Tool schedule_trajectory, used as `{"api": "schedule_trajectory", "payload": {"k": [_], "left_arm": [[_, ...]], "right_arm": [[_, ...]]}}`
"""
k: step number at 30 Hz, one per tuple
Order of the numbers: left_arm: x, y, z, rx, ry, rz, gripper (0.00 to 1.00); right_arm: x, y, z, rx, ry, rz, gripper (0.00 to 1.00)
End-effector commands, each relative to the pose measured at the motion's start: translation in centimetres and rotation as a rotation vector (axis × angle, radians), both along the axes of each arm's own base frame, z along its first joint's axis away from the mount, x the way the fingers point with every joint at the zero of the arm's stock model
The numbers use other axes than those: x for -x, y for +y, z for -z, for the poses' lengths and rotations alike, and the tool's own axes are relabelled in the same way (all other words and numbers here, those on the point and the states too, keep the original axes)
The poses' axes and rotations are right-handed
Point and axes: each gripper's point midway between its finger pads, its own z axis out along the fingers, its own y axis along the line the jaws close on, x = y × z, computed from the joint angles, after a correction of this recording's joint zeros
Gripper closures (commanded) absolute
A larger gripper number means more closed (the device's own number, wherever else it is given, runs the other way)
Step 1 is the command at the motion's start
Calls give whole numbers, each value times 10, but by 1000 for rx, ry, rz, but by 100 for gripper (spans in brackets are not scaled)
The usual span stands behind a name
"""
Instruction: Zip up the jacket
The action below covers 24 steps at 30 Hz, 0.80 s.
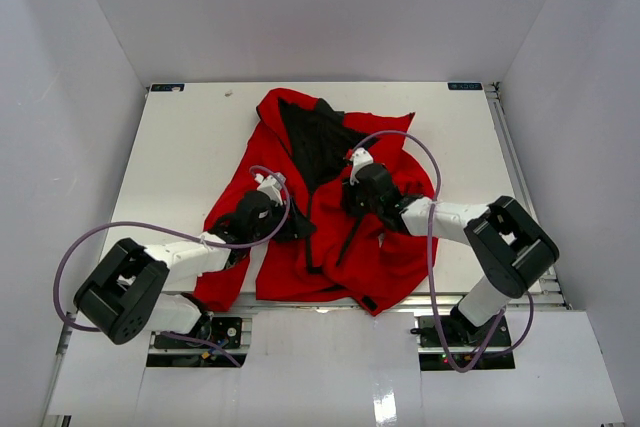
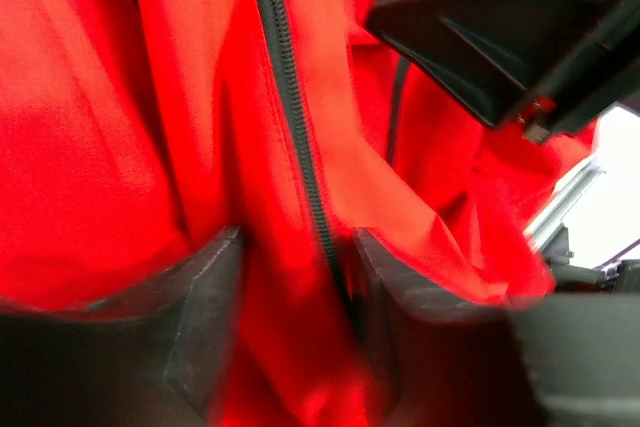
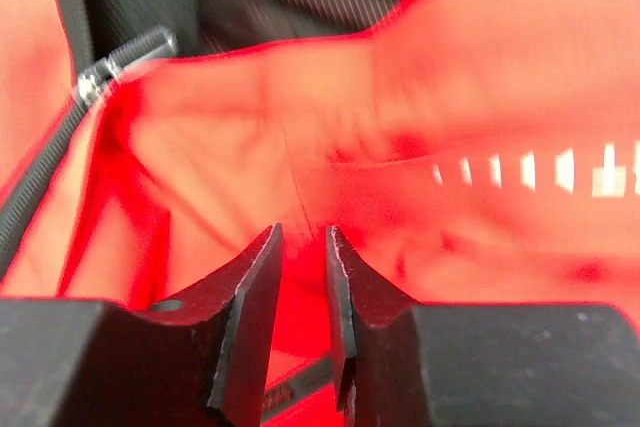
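The two arm bases sit at the near edge of the white table (image 1: 180, 137), and the jacket (image 1: 300, 267) lies in the middle of it, rumpled. Its red hem reaches just to that near edge, between the bases.

The left gripper (image 2: 298, 242) rests on the jacket's lower left part. Its fingers (image 2: 190, 327) stand a little apart, with a raised fold of red cloth filling the gap between them. The dark front zipper (image 2: 290, 97) runs down that fold to the inner face of the right-hand finger, and the gripper is closing on the jacket at the zipper.

Slightly farther in, the right gripper (image 3: 303, 235) lies on the chest, near the centre opening. Its fingers (image 3: 250, 297) are drawn to a narrow slit, with red cloth and a dark strip showing in it, but not closed on the jacket. The blurred white lettering (image 3: 530, 172) is just beyond it to the right. A zipper end with a metal tip (image 3: 110, 62) is beyond it to the left.

Farthest away, the front gapes open in a V, baring the black lining (image 1: 312, 142) up to the collar.
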Motion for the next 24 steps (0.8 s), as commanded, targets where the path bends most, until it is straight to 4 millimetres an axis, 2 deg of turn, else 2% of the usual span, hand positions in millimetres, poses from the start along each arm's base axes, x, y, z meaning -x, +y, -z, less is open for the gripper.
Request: {"api": "schedule_trajectory", "payload": {"k": [1, 3, 5, 8, 10, 13, 15, 17, 18, 20, 21, 22, 24], "left_arm": [[-7, -2, -5, -1, -77, 13, 60], [-5, -3, -4, -6, -88, 32, 82], [-2, -4, -3, -12, -100, 63, 99], [2, -3, -2, -31, -123, 87, 100], [5, -3, -3, -47, -140, 91, 100], [6, -1, -7, -96, -177, 86, 100], [5, 0, -15, -118, -206, 76, 100], [5, -1, -22, -124, -235, 81, 100], [5, 0, -25, -128, -251, 74, 100], [7, -3, -34, -124, -287, 81, 100], [8, -4, -37, -128, -302, 86, 100], [10, -5, -39, -130, -317, 95, 100], [14, -6, -44, -130, -344, 112, 100]], "right_arm": [[-4, -10, -16, -94, -80, 144, 71], [1, -16, -13, -106, -82, 165, 71], [5, -18, -13, -121, -95, 169, 72], [3, -19, -30, -129, -150, 162, 72], [0, -15, -50, -147, -196, 138, 70], [-5, -6, -99, -212, -274, 105, 68], [-5, 8, -142, -302, -336, 40, 60], [-5, 20, -156, -309, -343, -17, 57], [-9, 28, -176, -335, -369, -43, 56], [-1, 48, -183, -353, -380, -170, 55], [1, 58, -195, -369, -407, -232, 52], [1, 66, -199, -345, -425, -312, 49], [1, 80, -195, -272, -443, -490, 45]]}}
